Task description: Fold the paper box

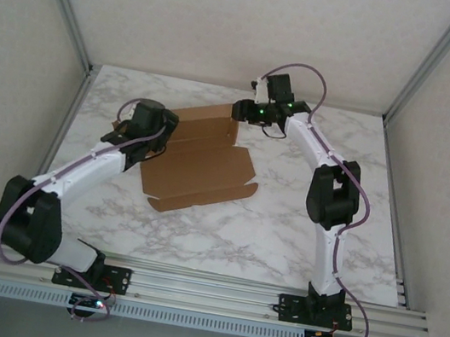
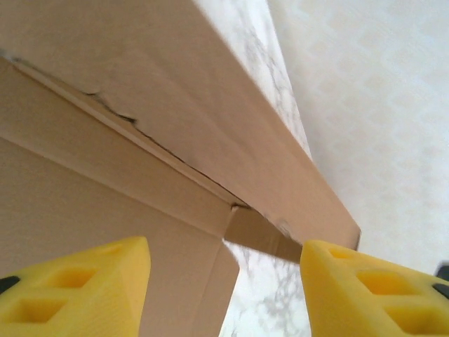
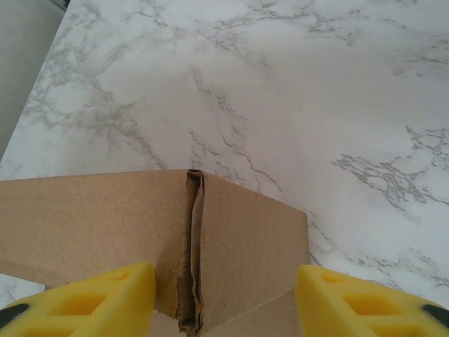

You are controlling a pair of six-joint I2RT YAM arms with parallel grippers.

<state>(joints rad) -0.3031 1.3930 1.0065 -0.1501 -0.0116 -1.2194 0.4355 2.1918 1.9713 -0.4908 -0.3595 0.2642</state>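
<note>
1. Where the two arms are bolted to an aluminium rail [image 1: 204, 291] at the near edge, a white marble-patterned bench [image 1: 284, 230] runs back to pale enclosure walls.
2. Lying left of the middle of the bench is the paper box [image 1: 204, 165], plain brown cardboard. It is mostly spread open and flat, its long side running from near left to far right. Its near right edge shows cut tabs.
3. From its base at near left, the left arm [image 1: 78, 166] stretches forward and inward to the box's left edge. The right arm [image 1: 329, 195] rises from the near right, bends, and reaches back and left to the box's far right corner.
4. Seen from the left wrist, a box panel [image 2: 175, 119] stands up as a slanted wall just ahead, with a torn-looking crease along its foot and a small flap at its end.
5. Seen from the right wrist, a crumpled upright fold [image 3: 191, 246] divides two cardboard faces, with bare marble beyond.
6. The left jaws stand apart and hold nothing. Their yellow fingers [image 2: 77, 288] frame the panel's end, with cardboard behind the left one.
7. The right jaws are likewise spread and grip nothing. Their yellow fingers [image 3: 365, 302] sit either side of the fold, clear of it.
</note>
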